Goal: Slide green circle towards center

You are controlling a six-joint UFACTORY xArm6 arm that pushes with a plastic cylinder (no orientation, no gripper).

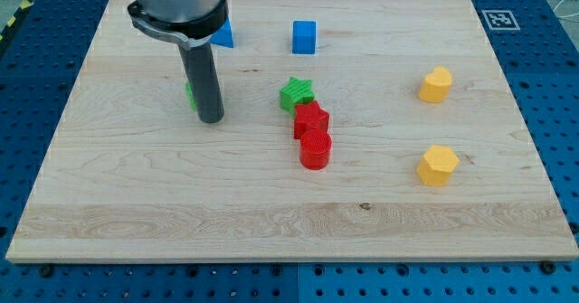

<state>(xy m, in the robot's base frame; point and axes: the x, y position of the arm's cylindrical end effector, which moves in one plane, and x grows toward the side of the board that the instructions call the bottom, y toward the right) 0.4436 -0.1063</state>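
The green circle (190,93) is almost wholly hidden behind my rod; only a thin green sliver shows at the rod's left edge, left of the board's middle. My tip (211,119) rests on the board just to the view's right of and below that sliver, touching or nearly touching it. A green star (295,94) lies near the board's centre, with a red star (310,119) and a red cylinder (315,148) just below it.
A blue cube (304,37) and a blue triangle (222,36), partly hidden by the arm, lie near the view's top. A yellow heart-like block (435,84) and a yellow hexagon (438,165) lie at the right. The wooden board (109,203) sits on a blue perforated table.
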